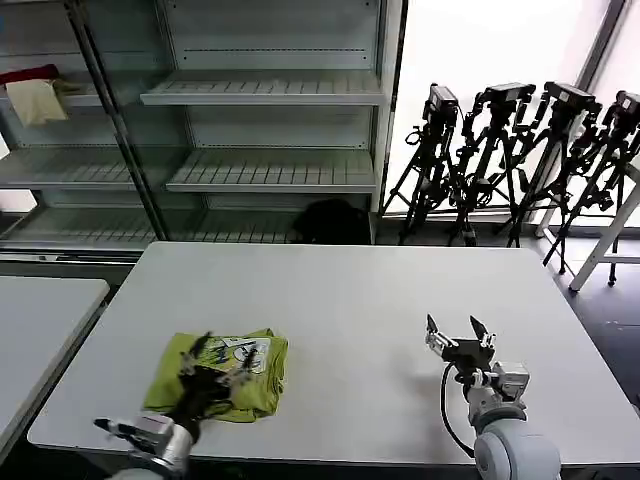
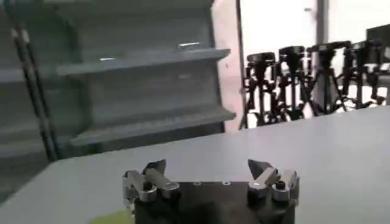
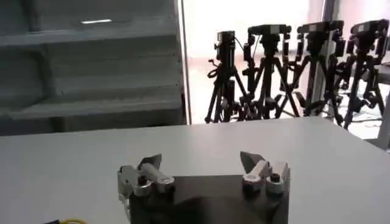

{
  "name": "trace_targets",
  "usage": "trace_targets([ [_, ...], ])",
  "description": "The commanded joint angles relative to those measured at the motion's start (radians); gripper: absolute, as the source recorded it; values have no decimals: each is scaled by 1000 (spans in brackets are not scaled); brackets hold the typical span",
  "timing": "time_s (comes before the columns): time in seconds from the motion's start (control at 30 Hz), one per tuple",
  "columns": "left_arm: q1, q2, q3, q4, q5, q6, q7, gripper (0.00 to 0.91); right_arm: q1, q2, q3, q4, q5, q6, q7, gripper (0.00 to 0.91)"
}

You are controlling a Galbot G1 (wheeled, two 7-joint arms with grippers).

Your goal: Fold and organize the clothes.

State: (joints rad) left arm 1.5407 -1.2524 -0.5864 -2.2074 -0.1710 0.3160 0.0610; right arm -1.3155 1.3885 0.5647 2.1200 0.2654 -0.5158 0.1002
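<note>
The clothes are one lime yellow-green T-shirt (image 1: 262, 390), folded into a compact square at the front left of the white table (image 1: 340, 300). A pale patch shows on its top. My left gripper (image 1: 222, 358) hovers over the shirt with its fingers spread open and nothing between them. In the left wrist view the open left gripper (image 2: 207, 167) points across the bare tabletop, and a sliver of the shirt (image 2: 113, 218) peeks beside the wrist. My right gripper (image 1: 453, 330) stands open above the front right of the table, holding nothing, and the right wrist view shows the same spread (image 3: 201, 162).
Grey shelving (image 1: 270, 90) lines the back wall, with red and cream cloths (image 1: 35, 90) on an upper left shelf. Several camera tripods (image 1: 520, 160) stand at the back right. A second table (image 1: 40, 320) adjoins on the left.
</note>
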Motion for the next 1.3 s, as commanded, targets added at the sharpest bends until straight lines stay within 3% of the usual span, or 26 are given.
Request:
trace_targets([
  [0.03, 25, 172, -427, 107, -347, 56, 34, 907, 34, -13, -42, -32, -24, 23, -16, 907],
  [0.4, 15, 71, -252, 131, -409, 151, 5, 907, 45, 0, -78, -68, -73, 43, -39, 907],
  [0.87, -26, 9, -130, 187, -234, 146, -15, 907, 22, 17, -69, -77, -85, 50, -39, 907],
  [1.03, -23, 11, -137, 206, -237, 138, -12, 725, 17, 16, -63, -78, -85, 54, -40, 907],
  [1.07, -23, 10, -138, 209, -241, 138, -12, 625, 17, 16, -61, -77, -84, 54, -40, 907],
  [1.1, -23, 9, -138, 210, -244, 138, -12, 464, 16, 16, -61, -77, -84, 54, -40, 907],
  [1.17, -22, 5, -135, 213, -263, 141, -11, 282, 16, 18, -62, -78, -84, 54, -39, 907],
  [1.2, -22, 3, -133, 213, -276, 146, -11, 50, 16, 19, -63, -78, -84, 54, -38, 907],
  [1.3, -21, -1, -131, 213, -319, 158, -8, 20, 15, 23, -64, -78, -85, 54, -36, 907],
])
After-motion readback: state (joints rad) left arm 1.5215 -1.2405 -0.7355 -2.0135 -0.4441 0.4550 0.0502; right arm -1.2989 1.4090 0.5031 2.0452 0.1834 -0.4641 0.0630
